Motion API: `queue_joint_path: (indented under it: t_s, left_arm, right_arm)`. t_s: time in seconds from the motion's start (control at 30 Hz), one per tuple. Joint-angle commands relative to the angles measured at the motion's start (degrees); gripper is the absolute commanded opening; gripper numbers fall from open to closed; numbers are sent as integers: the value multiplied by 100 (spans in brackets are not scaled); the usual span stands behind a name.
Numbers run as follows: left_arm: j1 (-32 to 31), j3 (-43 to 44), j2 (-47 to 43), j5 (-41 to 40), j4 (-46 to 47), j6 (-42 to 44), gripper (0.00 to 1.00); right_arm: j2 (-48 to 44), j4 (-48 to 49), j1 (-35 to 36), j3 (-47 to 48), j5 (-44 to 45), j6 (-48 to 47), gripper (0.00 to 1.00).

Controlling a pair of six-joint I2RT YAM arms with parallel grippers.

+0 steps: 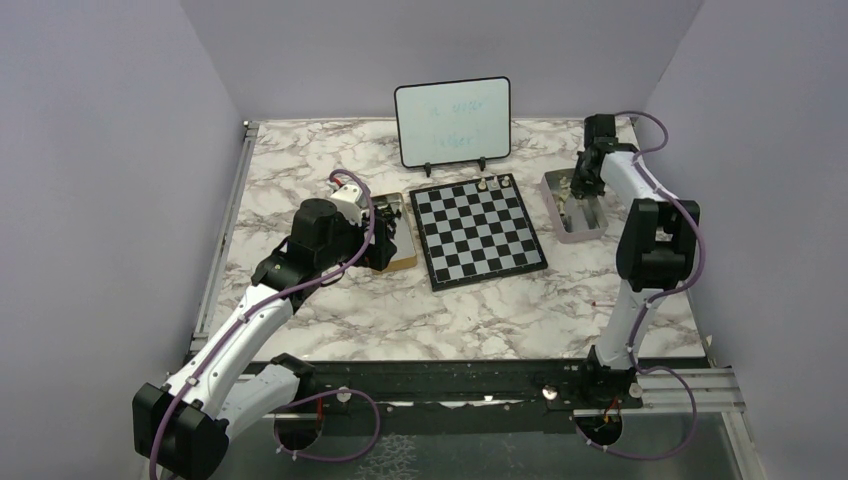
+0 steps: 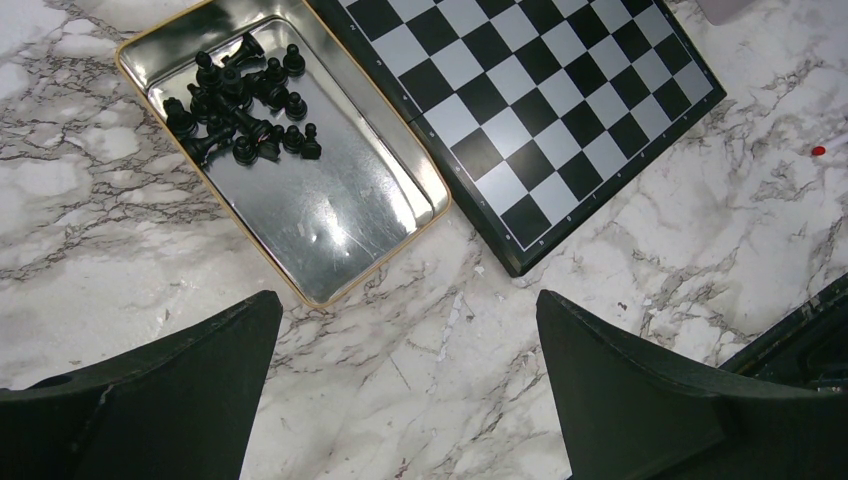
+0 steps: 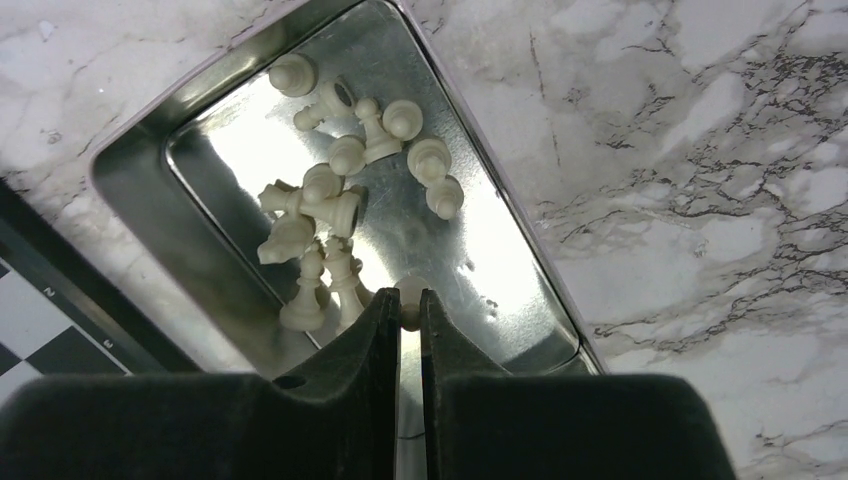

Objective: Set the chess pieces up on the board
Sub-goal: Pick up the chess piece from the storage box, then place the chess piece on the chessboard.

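On the marble table (image 1: 400, 310), right fingers (image 3: 375, 340) pinch 1 pale piece (image 3: 409, 298); left fingers (image 2: 180, 390) spread.

You have the board (image 1: 478, 233) in the middle of the table (image 1: 400, 310), with the whiteboard (image 1: 452, 122) standing behind it. Just beside the board's left edge lies a tray (image 2: 330, 210) with chessmen (image 2: 240, 105) bunched at one end. To the board's right lies a second tray (image 3: 490, 250) holding the chess pieces (image 3: 340, 190). A few pieces (image 1: 490, 184) stand on the board's far edge.
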Motion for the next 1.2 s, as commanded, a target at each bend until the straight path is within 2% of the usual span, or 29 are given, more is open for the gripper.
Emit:
queue_joint_path:
  t_s: [0.0,0.33,0.7,1.17]
  left_arm:
    - [-43,-33,-69,42,6,27,99]
    - [-45,-28,-55,52,7,28,99]
    - [-51,-21,-74,4,-3,30,99]
    - [-52,-26,-135,-9,5,39,99]
  right_arm:
    - [-392,-239,116,92,-250,51,14]
    - [-492,-265,877,318,-404,141,14]
    - [194,-240,1775,953,-309,208,14]
    - [1050,-303,1995,1660,93,127,14]
